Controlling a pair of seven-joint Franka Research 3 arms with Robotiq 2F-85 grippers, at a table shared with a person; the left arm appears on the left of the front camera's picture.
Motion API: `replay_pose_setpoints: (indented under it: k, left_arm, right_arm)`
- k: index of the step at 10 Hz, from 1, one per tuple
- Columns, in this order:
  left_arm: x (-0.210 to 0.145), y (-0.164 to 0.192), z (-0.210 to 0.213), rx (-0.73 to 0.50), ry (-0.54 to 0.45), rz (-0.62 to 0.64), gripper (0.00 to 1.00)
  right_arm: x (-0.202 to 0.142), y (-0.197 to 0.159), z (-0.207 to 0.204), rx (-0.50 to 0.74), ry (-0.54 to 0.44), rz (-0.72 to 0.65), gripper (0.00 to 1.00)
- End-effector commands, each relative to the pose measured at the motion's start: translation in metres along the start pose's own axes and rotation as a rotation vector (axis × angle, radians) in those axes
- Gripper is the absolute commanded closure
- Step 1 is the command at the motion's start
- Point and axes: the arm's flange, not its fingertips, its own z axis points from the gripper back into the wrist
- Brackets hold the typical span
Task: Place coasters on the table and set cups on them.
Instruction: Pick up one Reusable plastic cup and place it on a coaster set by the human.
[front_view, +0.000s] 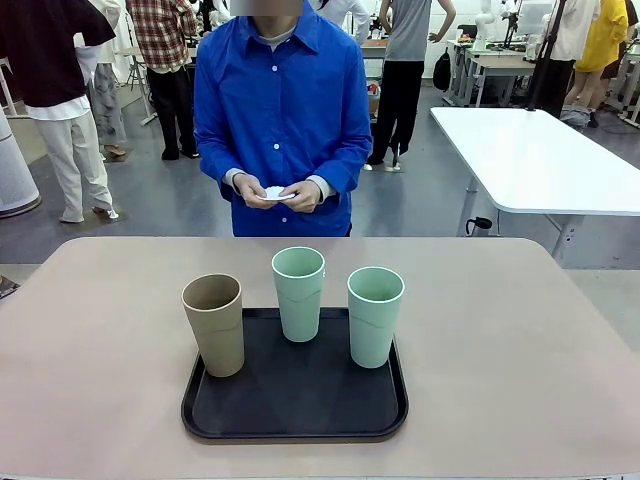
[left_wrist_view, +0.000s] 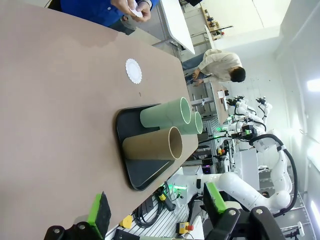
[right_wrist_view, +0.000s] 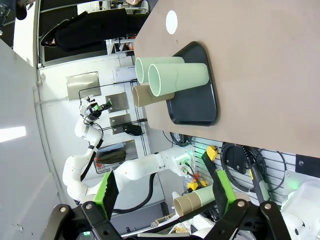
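L tool (left_wrist_view: 156, 207) & R tool (right_wrist_view: 164, 192): both jaws full wide, nothing held, touching nothing. 3 cups upright on black tray (front_view: 295, 425) at counter's (front_view: 100, 340) 6 o'clock: tan cup (front_view: 214, 323) at tray's 9, mint cup (front_view: 299, 293) at 12, second mint cup (front_view: 375, 315) at 3. Wrist views: one coaster (left_wrist_view: 133, 70) flat on counter beyond tray. Person's hands (front_view: 303, 193) at 12 hold white discs (front_view: 274, 192).

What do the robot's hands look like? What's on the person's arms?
The left gripper and right gripper are black jointed metal, each with two fingers faced in bright green. The person wears long bright-blue shirt sleeves with pale cuffs peeking out.
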Motion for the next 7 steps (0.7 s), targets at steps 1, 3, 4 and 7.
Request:
replay_pose_setpoints:
  k: [1, 3, 4, 7]
  left_arm:
    - [-0.0006, 0.0006, 0.0004, -0.011, -0.007, 0.002, 0.0]
    - [-0.0006, 0.0006, 0.0004, -0.011, -0.007, 0.002, 0.0]
    - [-0.0006, 0.0006, 0.0004, -0.011, -0.007, 0.002, 0.0]
    - [0.0, 0.0, 0.0, 0.0, 0.0, 0.0, 0.0]
  right_arm:
    - [0.0008, 0.0001, -0.0007, 0.018, 0.004, -0.002, 0.0]
    - [0.0008, 0.0001, -0.0007, 0.018, 0.004, -0.002, 0.0]
    - [0.0008, 0.0001, -0.0007, 0.018, 0.004, -0.002, 0.0]
    - [0.0008, 0.0001, -0.0007, 0.018, 0.004, -0.002, 0.0]
